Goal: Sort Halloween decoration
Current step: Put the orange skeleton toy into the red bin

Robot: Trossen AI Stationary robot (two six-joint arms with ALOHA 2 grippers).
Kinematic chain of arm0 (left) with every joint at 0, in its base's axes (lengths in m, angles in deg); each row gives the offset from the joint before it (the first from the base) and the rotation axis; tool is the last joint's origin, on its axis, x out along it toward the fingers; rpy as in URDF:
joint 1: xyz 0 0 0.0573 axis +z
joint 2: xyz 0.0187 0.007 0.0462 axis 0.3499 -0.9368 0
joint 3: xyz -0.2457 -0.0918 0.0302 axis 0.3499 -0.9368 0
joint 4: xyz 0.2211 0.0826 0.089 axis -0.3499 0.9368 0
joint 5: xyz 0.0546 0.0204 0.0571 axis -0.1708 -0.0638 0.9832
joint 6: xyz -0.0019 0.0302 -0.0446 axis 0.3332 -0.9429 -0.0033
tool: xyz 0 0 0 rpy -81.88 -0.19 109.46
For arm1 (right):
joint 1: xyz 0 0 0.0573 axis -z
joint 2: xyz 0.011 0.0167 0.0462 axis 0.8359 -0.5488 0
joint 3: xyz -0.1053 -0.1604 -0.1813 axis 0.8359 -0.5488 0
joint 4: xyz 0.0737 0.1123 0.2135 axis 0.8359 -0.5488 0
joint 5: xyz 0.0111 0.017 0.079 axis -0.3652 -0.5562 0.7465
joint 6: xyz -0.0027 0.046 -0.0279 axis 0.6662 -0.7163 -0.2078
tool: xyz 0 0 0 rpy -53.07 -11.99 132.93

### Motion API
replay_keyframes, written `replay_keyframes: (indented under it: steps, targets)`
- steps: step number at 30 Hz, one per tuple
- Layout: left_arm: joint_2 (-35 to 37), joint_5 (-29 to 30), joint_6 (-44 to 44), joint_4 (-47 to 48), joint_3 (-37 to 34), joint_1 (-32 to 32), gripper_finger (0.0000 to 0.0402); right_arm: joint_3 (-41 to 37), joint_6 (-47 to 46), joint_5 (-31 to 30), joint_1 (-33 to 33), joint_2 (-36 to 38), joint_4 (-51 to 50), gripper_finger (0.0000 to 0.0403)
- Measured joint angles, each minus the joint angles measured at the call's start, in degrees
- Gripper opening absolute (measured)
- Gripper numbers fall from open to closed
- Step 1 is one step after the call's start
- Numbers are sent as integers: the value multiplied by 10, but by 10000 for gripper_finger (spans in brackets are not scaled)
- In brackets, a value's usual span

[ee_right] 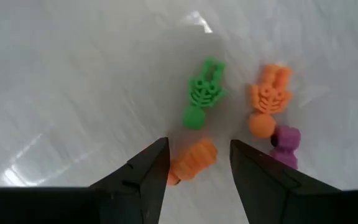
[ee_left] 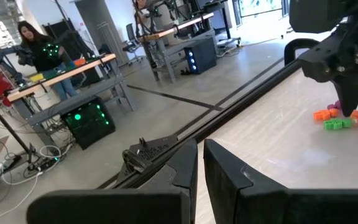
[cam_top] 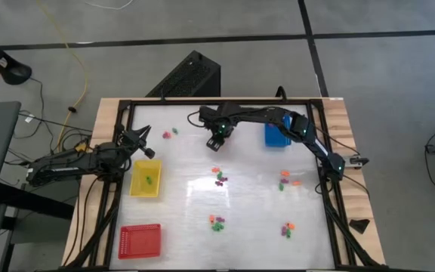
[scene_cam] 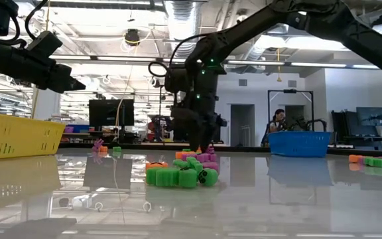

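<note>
Above the white surface (cam_top: 255, 204), in the high view, we see the right arm stretched from the right rail past the blue tray (cam_top: 276, 136), its right claw (cam_top: 217, 140) pointing down just above a small cluster of decoration pieces (cam_top: 219, 177). The left claw (cam_top: 143, 140) reaches in over the rail beside the yellow tray (cam_top: 145, 179), which holds a green piece; the red tray (cam_top: 140, 241) lies below it near the surface's edge. More clusters lie scattered over the surface below the blue tray, with bare room between them.

In the low view, we find the right claw (scene_cam: 201, 136) hanging over green, orange and purple pieces (scene_cam: 184, 174), and the yellow tray (scene_cam: 18, 136) at the left edge.

In the left wrist view, the left claw (ee_left: 201, 163) is clenched, empty, fingers together.

In the right wrist view, the right claw (ee_right: 197, 163) stands released, its fingers either side of an orange piece (ee_right: 193, 160); a green skeleton (ee_right: 202, 93), an orange skeleton (ee_right: 268, 99) and a purple piece (ee_right: 284, 144) lie just beyond.

We read no writing anywhere.
</note>
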Motion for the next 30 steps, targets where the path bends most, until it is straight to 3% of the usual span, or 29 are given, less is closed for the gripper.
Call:
replay_keyframes:
  steps: [4, 11, 18, 21, 25, 30]
  targets:
    - [0, 0, 0, 0, 0, 0, 18, 0, 4, -17, -13, 0, 6, 163]
    - [0, 0, 0, 0, 0, 0, 18, -3, 13, -7, -43, 12, -44, 60]
    - [0, 0, 0, 0, 0, 0, 18, -2, 44, -3, -122, 83, 0, 58]
    - [0, 0, 0, 0, 0, 0, 18, -2, 85, 3, -159, 94, 93, 58]
    - [0, 0, 0, 0, 0, 0, 18, -2, 172, 98, -209, 93, 258, 58]
    - [-1, 1, 0, 0, 0, 0, 18, -8, 236, 140, -263, 37, 475, 58]
